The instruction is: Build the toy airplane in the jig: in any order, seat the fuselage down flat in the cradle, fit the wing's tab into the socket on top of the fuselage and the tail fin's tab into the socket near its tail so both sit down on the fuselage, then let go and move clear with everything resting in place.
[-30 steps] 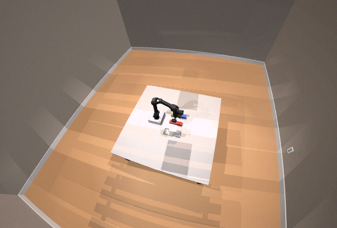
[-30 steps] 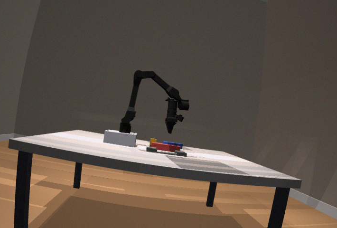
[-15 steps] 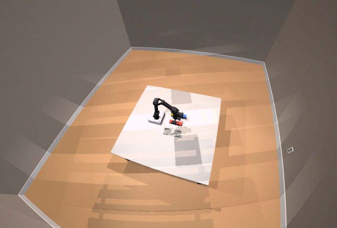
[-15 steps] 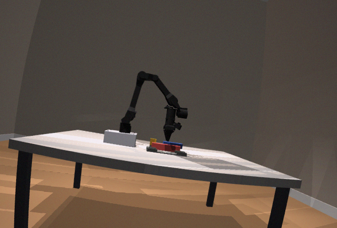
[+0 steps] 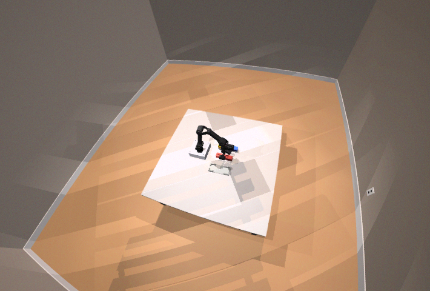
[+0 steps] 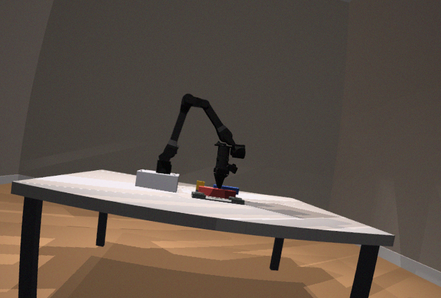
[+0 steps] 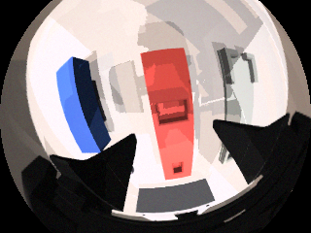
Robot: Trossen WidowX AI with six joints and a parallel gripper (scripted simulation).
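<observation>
The tool (image 7: 174,149) is hanging spread wide and holding nothing, straddling the red fuselage (image 7: 170,100) that's lying on the bench (image 6: 122,202) just beside the jig (image 5: 218,168) — not in the cradle yet. I'd say the trick is keeping it centered over the body's long sides and coming straight down before pinching, so it's lifting level. The yellow tail fin (image 6: 200,184) is barely peeking out, the blue wing (image 7: 81,107) is mostly hidden behind the fuselage from the side, and the wrist view has the jig's near end hidden behind the right finger.
</observation>
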